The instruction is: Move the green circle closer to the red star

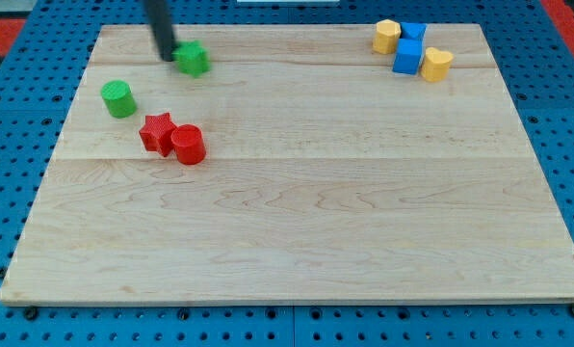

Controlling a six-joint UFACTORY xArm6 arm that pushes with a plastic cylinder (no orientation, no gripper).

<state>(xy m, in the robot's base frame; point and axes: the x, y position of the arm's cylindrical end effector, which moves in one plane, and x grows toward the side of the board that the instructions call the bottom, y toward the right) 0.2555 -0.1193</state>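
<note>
The green circle (118,98) is a short cylinder near the board's left edge, toward the view's top. The red star (157,132) lies just below and to the right of it, with a small gap between them. A red cylinder (187,145) touches the star's right side. My tip (166,55) is near the view's top left, right beside the left side of a green star-like block (193,59). The tip is above and to the right of the green circle, apart from it.
At the view's top right is a cluster: a yellow block (386,37), two blue blocks (413,33) (407,56) and a yellow heart-like block (436,64). The wooden board (306,222) lies on a blue pegboard surface.
</note>
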